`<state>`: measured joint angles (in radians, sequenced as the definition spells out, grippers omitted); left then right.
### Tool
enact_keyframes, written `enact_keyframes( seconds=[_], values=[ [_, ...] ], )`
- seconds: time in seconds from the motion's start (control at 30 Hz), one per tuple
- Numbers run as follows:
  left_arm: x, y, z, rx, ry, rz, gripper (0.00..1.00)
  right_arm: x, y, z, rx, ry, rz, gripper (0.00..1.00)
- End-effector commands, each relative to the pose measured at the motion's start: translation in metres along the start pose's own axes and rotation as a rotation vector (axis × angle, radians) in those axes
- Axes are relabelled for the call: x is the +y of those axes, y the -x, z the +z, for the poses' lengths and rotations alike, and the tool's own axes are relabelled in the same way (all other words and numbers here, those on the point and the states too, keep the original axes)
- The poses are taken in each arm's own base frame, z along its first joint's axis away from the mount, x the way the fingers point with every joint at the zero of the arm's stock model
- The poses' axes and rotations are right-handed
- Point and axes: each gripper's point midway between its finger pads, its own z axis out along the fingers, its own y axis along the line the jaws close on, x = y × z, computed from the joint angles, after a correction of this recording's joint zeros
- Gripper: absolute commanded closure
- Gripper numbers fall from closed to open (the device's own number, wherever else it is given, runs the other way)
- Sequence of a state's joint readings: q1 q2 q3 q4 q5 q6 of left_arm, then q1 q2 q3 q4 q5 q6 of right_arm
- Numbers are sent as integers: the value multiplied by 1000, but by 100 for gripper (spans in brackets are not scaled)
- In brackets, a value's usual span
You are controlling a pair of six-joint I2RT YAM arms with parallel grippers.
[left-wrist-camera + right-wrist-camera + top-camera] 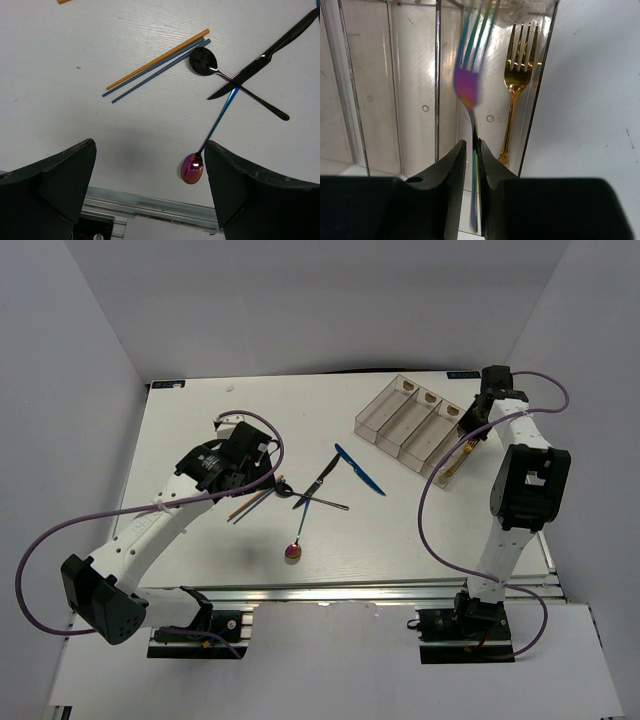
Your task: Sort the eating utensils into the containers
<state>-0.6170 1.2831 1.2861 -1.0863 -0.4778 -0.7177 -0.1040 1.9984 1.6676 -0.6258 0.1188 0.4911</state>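
**White table, right end effector letting go of a purple fork over the tray**

White walls [90, 330] close in the white table [200, 430] on three sides, with an aluminium rail along its near edge. At the far right of the table sits the clear smoky-grey tray [385, 410] of long, narrow compartments. The right end effector [472, 147] hangs over the tray's right end with its fingers opening to let go of the handle of the iridescent purple fork [466, 85]. The fork's tines point away from the wrist camera and are blurred. It hangs above the rightmost compartment, just left of the gold fork [517, 75], which lies flat inside that compartment.

The left end effector [150, 145] hovers over bare table at centre left with its fingers wide apart and nothing between them. Just beyond its right finger lies the iridescent spoon [192, 167], bowl nearest the rail. Its handle runs up to the point where the black spoon [204, 61] and black knife [270, 50] cross. The orange chopstick [157, 60] and two blue-grey chopsticks [155, 75] lie side by side next to the black spoon's bowl. The blue knife [360, 470] lies with one end at the end of the black knife's handle, between this cluster and the tray.
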Motion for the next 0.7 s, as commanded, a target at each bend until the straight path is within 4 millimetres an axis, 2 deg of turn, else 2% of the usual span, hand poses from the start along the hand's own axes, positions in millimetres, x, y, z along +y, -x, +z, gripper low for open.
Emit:
enact_keyframes(
  seconds=[0.0,0.03,0.07,0.13,0.2,0.33,0.37,0.4,0.43,0.47,0.5,0.53,0.6,0.63,0.67],
  values=[
    [-5,8,-6,-24,-32,-1,2,9,26,-8,-72,20,15,64],
    [-5,7,-5,-23,-31,0,2,11,27,-9,-74,28,15,55],
    [-5,6,-4,-18,-31,2,2,11,27,-9,-67,29,5,38],
    [-6,6,-3,-17,-36,1,2,14,34,-15,-83,35,2,26],
    [-8,5,-2,-11,-41,2,2,16,40,-24,-97,41,-2,17],
    [-9,6,-1,-16,-37,-18,2,45,48,-60,-153,123,-112,11],
    [-9,7,0,-21,-27,-28,2,71,35,-77,-174,130,-227,10],
    [-6,7,1,-20,-11,-23,2,71,37,-84,-190,135,-252,11],
    [-5,8,1,-25,0,-44,2,82,28,-94,-199,134,-312,11],
    [-4,9,1,-29,13,-52,2,100,15,-112,-240,118,-390,11],
    [1,11,1,-38,42,-55,2,108,7,-121,-259,101,-463,11],
    [5,12,1,-49,64,-84,2,126,-12,-133,-284,91,-538,11],
    [16,20,-3,-84,123,-112,2,138,-33,-148,-304,103,-595,11],
    [19,22,-5,-95,139,-139,2,156,-54,-155,-288,166,-613,11],
    [21,25,-8,-108,148,-154,2,167,-65,-165,-271,245,-624,11]
  ],
)
